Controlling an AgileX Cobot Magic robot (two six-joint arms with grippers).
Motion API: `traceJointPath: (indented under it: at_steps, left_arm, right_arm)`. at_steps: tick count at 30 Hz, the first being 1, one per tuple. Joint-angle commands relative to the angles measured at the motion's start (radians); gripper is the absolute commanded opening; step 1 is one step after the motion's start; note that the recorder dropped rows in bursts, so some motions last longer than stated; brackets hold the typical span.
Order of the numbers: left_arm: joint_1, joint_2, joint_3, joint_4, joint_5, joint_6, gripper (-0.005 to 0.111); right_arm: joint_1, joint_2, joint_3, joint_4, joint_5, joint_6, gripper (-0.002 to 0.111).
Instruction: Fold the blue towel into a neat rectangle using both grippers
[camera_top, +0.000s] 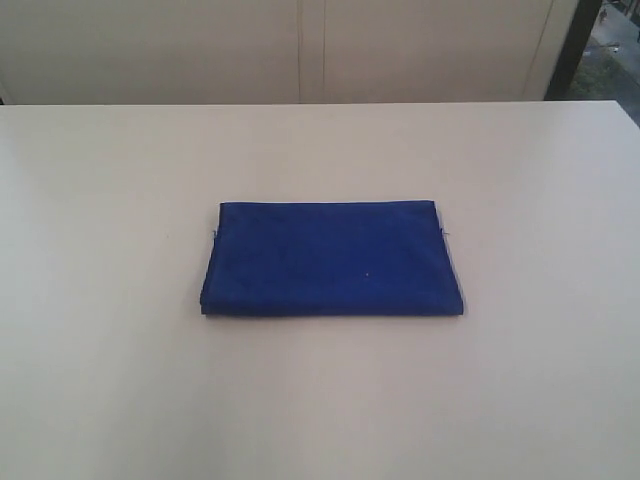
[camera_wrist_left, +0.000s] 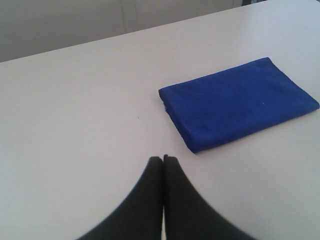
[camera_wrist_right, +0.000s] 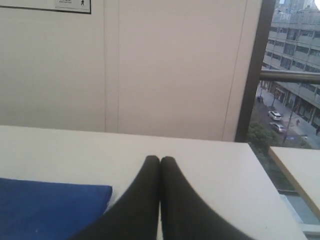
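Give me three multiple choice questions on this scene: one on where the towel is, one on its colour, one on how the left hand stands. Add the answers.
1. Where does the towel lie?
A. Flat near the middle of the table
B. Hanging over the table's edge
C. Held up in the air

2. What colour is the towel?
A. Red
B. Deep blue
C. Green

3. How does the left hand stand?
A. Open over the towel
B. Shut and empty, apart from the towel
C. Shut on a towel corner

Answers:
1 A: the exterior view shows bare table all round it.
2 B: it is blue in every view.
3 B: its fingers meet, and the towel lies beyond them.
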Motion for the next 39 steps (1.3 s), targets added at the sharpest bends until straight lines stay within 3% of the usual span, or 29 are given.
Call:
traceJointPath:
  at_steps: [1, 39]
  left_arm:
    - [0.004, -0.006, 0.005, 0.002, 0.004, 0.002, 0.0]
    - [0.004, -0.006, 0.005, 0.002, 0.004, 0.002, 0.0]
  right_arm:
    - [0.001, -0.005, 0.071, -0.008, -0.011, -0.004, 0.0]
    - [0.001, -0.005, 0.324, -0.1, -0.039, -0.004, 0.0]
